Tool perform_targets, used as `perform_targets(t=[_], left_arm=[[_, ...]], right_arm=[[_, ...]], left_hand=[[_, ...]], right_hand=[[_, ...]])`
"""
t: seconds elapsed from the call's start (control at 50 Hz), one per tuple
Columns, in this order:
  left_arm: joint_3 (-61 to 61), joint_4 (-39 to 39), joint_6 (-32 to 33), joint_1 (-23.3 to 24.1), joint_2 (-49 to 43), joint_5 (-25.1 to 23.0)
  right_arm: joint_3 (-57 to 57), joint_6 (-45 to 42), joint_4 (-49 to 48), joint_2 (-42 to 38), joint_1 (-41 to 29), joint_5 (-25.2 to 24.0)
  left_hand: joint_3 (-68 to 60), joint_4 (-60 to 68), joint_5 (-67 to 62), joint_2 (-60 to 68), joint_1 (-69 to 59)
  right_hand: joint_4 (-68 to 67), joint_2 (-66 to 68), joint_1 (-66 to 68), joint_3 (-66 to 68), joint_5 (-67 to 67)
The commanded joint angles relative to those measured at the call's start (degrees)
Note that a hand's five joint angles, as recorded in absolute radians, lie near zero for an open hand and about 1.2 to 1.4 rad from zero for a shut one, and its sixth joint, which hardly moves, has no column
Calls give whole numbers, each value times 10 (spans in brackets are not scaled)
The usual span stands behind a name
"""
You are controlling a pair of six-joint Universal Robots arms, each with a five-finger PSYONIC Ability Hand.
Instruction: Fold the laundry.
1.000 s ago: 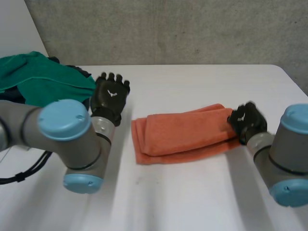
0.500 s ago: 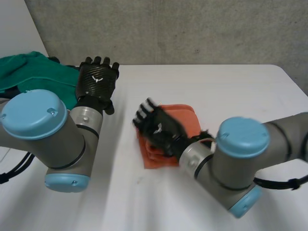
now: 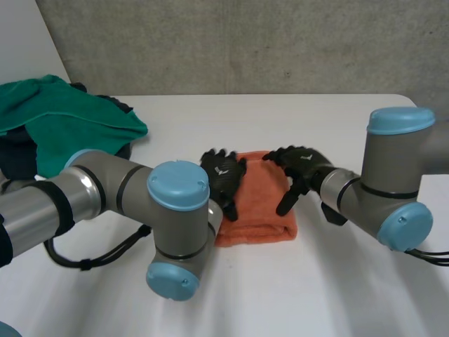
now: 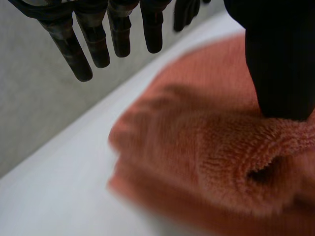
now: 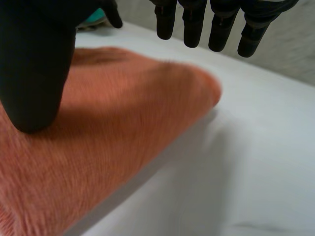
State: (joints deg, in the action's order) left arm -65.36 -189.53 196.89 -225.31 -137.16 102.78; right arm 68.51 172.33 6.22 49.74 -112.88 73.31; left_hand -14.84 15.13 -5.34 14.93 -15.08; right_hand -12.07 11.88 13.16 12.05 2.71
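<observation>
Folded orange towel (image 3: 258, 208) flanked by left hand (image 3: 224, 178) and right hand (image 3: 303, 164) — fingers straight, gripping nothing, thumbs pressing down — probably to flatten the fold.

- towel (image 3: 256, 207): plain orange all over, looped terry nap, no print; at the middle of the tabletop
- tabletop (image 3: 280, 295): plain white
- cloth heap (image 3: 66, 119), at ten o'clock on the tabletop: plain teal green; a dark piece (image 3: 15, 158), near black, under it
- left hand (image 3: 223, 181), at nine o'clock of the towel: black, with a small white mark on its back
- right hand (image 3: 300, 167), at two o'clock of the towel: black
- left arm (image 3: 105, 189) and right arm (image 3: 365, 193): grey, with light-blue caps
- wall (image 3: 245, 42), at twelve o'clock: mottled grey
</observation>
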Motion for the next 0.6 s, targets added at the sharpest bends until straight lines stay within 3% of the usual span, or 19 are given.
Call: perform_targets(t=[0.02,0.14,0.26,0.34,0.42,0.44,0.52,0.54,0.6], left_arm=[[-42,28,67,0,3,70],[-50,29,72,6,19,60],[-49,14,70,-4,115,6],[-51,-9,65,-29,167,-73],[-52,-8,31,-65,202,-199],[-53,-3,7,-79,211,-261],[-53,23,-44,-100,223,-376],[-49,44,-79,-118,225,-432],[-47,57,-103,-131,226,-469]], right_arm=[[-14,-33,6,-53,-14,-3],[-8,-121,19,-26,-19,78],[81,-101,-71,72,-12,118],[144,-51,-117,125,-8,133],[193,7,-112,137,-8,128],[202,19,-112,138,-8,125],[239,66,-123,135,-14,107],[241,72,-127,131,-15,98],[247,87,-148,107,-17,62]], left_hand=[[-23,20,-18,22,-20],[-18,15,-13,17,-15],[31,-34,36,-32,34],[33,-36,38,-34,35],[26,-29,31,-27,28],[24,-27,29,-25,27],[18,-21,23,-19,20],[-1,-2,4,0,2],[-13,10,-8,12,-10]], right_hand=[[-32,34,21,32,26],[-54,56,43,54,48],[-52,54,42,53,46],[-24,26,13,24,18],[-17,19,6,17,11],[-17,19,6,17,11],[-17,19,6,17,11],[-17,19,6,17,11],[-22,24,11,22,16]])
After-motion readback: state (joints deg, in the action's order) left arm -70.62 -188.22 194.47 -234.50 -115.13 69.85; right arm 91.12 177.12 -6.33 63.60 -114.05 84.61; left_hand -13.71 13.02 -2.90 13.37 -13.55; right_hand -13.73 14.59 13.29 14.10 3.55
